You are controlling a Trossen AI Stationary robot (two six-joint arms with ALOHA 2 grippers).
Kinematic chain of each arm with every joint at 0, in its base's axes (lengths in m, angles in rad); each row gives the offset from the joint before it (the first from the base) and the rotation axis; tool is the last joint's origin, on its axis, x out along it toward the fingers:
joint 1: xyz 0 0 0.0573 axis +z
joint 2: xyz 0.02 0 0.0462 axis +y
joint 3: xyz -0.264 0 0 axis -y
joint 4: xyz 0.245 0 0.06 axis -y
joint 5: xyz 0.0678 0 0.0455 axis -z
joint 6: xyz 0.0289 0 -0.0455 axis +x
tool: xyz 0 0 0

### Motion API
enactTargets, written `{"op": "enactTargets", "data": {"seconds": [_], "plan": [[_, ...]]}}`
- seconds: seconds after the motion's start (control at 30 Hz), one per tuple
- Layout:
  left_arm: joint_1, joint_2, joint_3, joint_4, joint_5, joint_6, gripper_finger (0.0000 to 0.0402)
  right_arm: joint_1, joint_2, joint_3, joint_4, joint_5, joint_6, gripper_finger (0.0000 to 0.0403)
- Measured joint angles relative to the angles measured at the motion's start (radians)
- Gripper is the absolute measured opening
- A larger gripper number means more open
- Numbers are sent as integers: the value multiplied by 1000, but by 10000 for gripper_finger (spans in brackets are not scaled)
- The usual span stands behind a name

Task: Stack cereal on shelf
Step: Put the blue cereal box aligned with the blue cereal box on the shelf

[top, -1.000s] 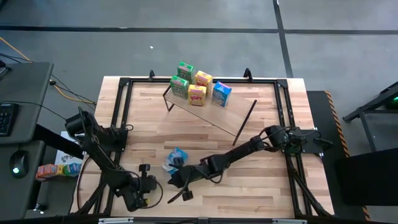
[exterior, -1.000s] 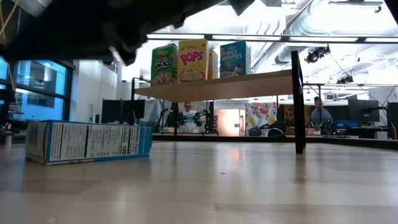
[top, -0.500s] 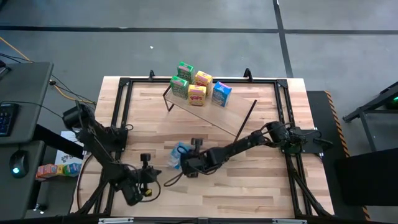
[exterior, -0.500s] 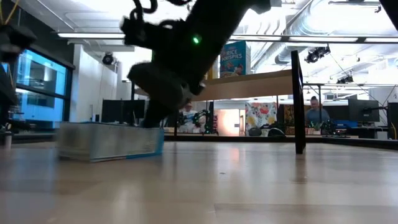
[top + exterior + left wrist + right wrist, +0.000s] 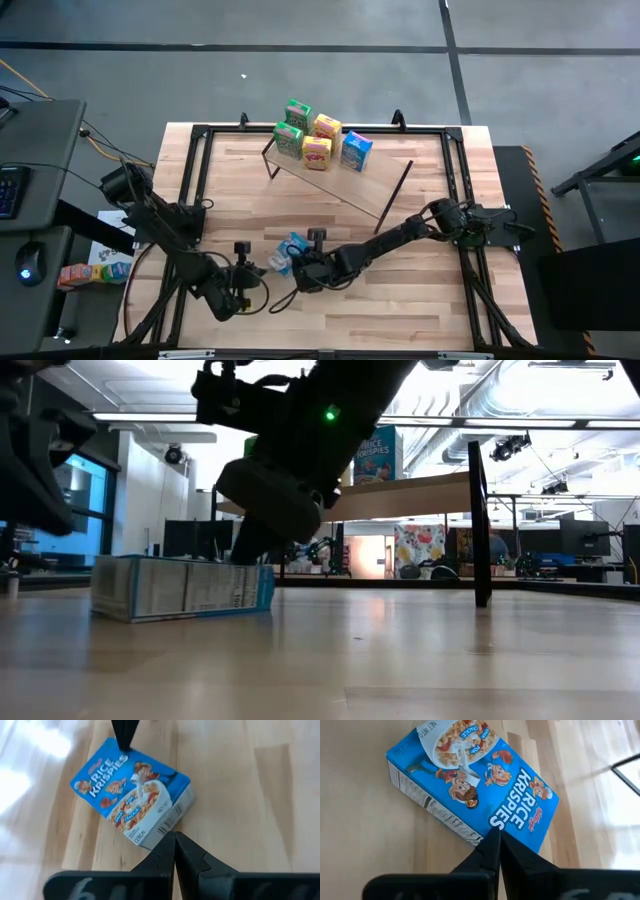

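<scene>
A blue Rice Krispies cereal box lies flat on its back on the table, picture side up. My left gripper is shut, its tip near the box's bottom end. My right gripper is shut too, its tip at the box's top end; it also shows in the left wrist view as a dark tip. The shelf stands at the far side on black rod legs. Several cereal boxes stand on it: green, yellow and blue. My left gripper holds its shut fingertips above and just short of the box's white barcode end, slanting down. The box lies flat on the table. My right gripper sets its shut fingertips against the opposite corner by the title lettering, also slanting down; its own fingers hide the exact spot.
A black frame runs round the wooden tabletop. One black shelf leg stands on the table to the right of the box. A loose dark cable lies near the front edge. Bare wood stretches between the box and the shelf.
My right gripper has come from near the front edge toward the far edge, up to the box, tipping its fingers downward. My left gripper has moved right and toward the far edge, nearing the box's other end. The box has turned and slid a little on the table, still flat.
</scene>
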Motion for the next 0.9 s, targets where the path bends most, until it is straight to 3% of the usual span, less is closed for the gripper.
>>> {"op": "enactTargets", "data": {"seconds": [0.37, 0.53, 0.67, 0.9], "plan": [[52, -21, -8, 46, -28, 89, 0, 26, -82, -1, 2, 16, -43, 0], [87, -21, -8, 118, -5, 192, 0, 7, -89, -8, -116, 30, 6, 0], [107, -21, -8, 108, 6, 213, 0, -11, -111, -136, -92, 62, 73, 0], [143, -21, -123, 288, 42, 246, 0, -52, -190, -415, 267, -10, 120, 0]]}}
